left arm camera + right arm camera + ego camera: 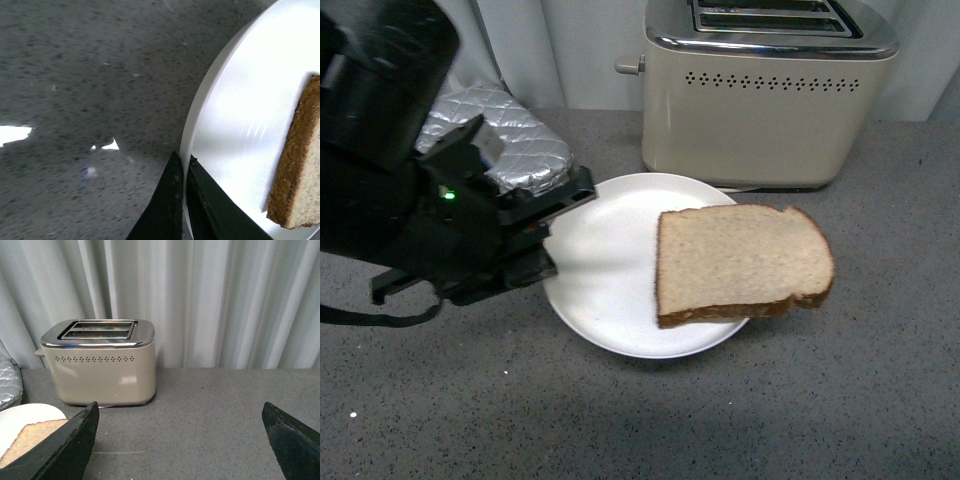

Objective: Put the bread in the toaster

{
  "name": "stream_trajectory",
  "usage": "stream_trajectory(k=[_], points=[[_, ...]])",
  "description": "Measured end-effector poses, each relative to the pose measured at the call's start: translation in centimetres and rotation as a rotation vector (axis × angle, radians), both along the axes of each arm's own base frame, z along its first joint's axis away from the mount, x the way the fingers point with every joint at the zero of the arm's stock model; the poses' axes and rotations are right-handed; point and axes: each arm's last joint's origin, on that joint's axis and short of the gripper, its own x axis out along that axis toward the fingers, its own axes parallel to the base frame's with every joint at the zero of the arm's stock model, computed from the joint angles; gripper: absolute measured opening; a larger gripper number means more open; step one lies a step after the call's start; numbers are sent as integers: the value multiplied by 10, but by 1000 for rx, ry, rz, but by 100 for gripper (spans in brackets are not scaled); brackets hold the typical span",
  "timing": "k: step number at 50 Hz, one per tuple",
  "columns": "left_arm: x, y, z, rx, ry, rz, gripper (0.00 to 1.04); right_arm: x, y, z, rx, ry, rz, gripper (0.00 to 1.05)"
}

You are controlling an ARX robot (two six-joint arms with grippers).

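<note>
1. The bread (740,262) lies flat on the right half of the plate (605,290), at the centre of the front view. Its rounded end overhangs the rim above the tabletop (820,400).
2. Its long axis runs left to right across that frame, parallel to the slots of the toaster (765,100). The toaster stands just behind the plate at upper right.
3. The left hand (183,165) sits at the plate's left rim, across the plate from the bread. Its fingers are almost pressed together and seem to pinch the rim, though the contact is hard to confirm.
4. The right hand (180,440) is spread wide and holds nothing. It is outside the front view, yet its own camera shows the bread close beside one finger.
5. I judge the right hand better placed to take the overhanging end.
</note>
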Motion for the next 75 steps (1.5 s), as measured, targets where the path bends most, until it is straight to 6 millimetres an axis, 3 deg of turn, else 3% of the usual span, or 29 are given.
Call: stream_trajectory(k=[7,18,30,36,42,49,58,65,75], points=[[13,-42,-13,-21,38,-63,3,0,0,0,0,0,0,95],[31,-84,-29,-73,80,-79,3,0,0,0,0,0,0,95],[34,-96,-45,-69,128,-67,3,0,0,0,0,0,0,95],[36,-96,-38,-122,103,-54,22,0,0,0,0,0,0,95],[32,-81,-19,-142,23,7,44,0,0,0,0,0,0,95],[19,-43,25,-98,-244,188,67,0,0,0,0,0,0,95],[-22,9,66,54,-553,420,92,0,0,0,0,0,0,95],[-74,47,70,213,-952,306,68,0,0,0,0,0,0,95],[-112,74,72,420,-1066,182,30,0,0,0,0,0,0,95]])
